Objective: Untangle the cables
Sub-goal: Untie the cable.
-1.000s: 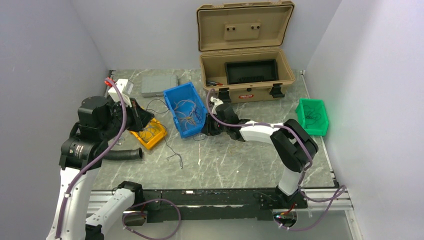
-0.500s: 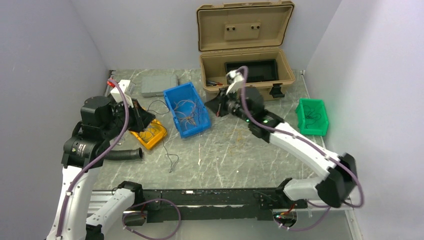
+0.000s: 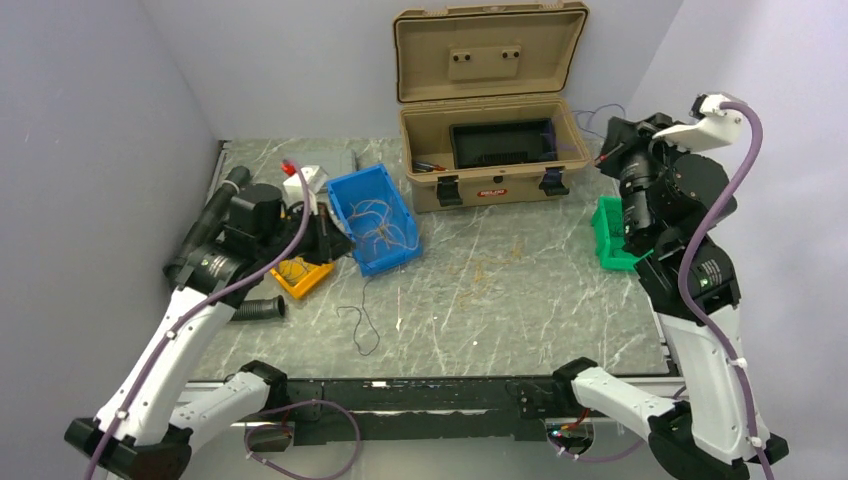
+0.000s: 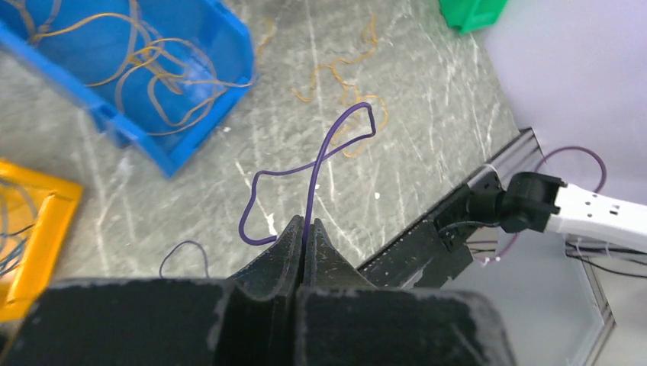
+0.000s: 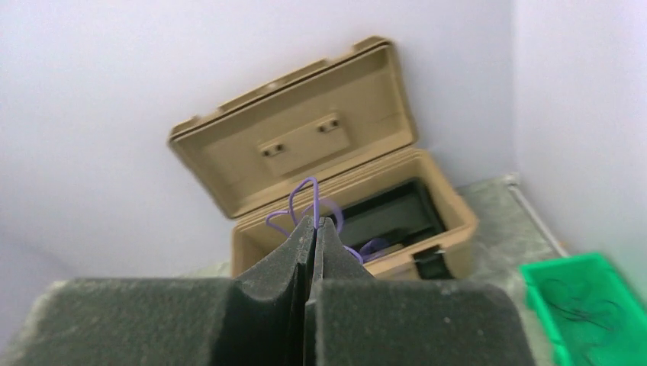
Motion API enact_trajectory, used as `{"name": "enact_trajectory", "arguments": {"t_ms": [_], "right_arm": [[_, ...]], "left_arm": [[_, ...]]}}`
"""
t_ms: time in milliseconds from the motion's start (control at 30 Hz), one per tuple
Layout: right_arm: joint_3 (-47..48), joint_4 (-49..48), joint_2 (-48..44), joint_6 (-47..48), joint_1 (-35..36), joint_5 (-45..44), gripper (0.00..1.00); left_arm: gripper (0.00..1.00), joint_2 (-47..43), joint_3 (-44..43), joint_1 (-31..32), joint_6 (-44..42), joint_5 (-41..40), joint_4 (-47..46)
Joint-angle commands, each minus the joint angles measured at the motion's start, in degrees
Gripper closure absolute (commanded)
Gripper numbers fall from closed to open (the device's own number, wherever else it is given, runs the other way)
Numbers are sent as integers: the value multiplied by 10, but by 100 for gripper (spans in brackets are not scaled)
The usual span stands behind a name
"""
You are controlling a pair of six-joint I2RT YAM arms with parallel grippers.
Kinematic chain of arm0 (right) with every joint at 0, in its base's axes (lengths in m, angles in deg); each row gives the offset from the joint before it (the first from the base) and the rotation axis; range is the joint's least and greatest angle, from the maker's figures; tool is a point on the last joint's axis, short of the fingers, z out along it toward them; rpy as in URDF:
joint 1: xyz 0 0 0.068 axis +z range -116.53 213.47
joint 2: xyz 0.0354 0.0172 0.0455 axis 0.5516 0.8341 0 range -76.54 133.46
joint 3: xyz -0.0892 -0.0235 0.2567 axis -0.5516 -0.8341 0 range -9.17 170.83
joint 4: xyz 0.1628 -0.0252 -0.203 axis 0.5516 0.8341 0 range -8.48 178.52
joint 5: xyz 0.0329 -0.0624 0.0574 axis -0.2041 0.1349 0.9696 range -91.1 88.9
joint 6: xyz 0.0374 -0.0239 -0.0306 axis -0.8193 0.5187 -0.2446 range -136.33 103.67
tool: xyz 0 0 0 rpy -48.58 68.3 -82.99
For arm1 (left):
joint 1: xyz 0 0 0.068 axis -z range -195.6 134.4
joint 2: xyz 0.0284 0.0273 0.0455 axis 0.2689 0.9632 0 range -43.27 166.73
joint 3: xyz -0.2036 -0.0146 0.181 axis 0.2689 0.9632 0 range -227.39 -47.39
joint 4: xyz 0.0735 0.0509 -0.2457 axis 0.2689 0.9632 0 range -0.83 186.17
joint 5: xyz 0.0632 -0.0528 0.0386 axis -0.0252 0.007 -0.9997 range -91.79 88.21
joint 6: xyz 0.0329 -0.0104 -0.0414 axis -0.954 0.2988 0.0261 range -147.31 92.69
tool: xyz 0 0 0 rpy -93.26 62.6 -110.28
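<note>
1. Holding: left gripper [image 4: 305, 229] clamped on purple wire [image 4: 320, 164] above table [image 4: 427, 99]; right gripper [image 5: 314, 229] clamped on second purple wire [image 5: 305, 191] near green bin [image 5: 564, 265].
2. Remaining: orange tangle [image 4: 152, 76] in blue bin [image 4: 130, 133], loose strands [image 4: 343, 84] on table; task judged partway.

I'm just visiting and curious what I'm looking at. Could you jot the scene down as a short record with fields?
Left pincer: shut on a purple wire, above the table
Right pincer: shut on another purple wire, held high
Blue bin: loose orange wires inside
Green bin: thin dark wires inside
Tan case: lid open
</note>
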Motion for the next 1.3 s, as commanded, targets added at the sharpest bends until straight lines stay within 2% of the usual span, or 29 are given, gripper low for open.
{"name": "enact_trajectory", "arguments": {"t_ms": [0, 133, 267, 433, 533, 767, 967, 1267], "right_arm": [[-3, 105, 18, 35, -9, -91, 100], [-85, 128, 21, -9, -14, -38, 100], [-175, 127, 14, -54, -37, -36, 100], [-240, 140, 2, -98, -123, -52, 100], [-240, 150, -2, -116, -158, -77, 100], [-146, 175, 11, -113, -187, -112, 100], [-54, 168, 22, -85, -191, -102, 100], [174, 186, 148, -37, -200, -110, 100]], "left_arm": [[100, 25, -14, 57, 24, -32, -60], [100, 49, -4, 81, 30, -45, -83], [100, 69, 7, 106, 39, -48, -100], [100, 94, 11, 151, 46, -57, -115], [100, 102, 18, 164, 50, -58, -129], [100, 94, 37, 173, 56, -52, -162], [100, 86, 43, 173, 40, -53, -166], [100, 83, 41, 173, 6, -53, -158]]}}
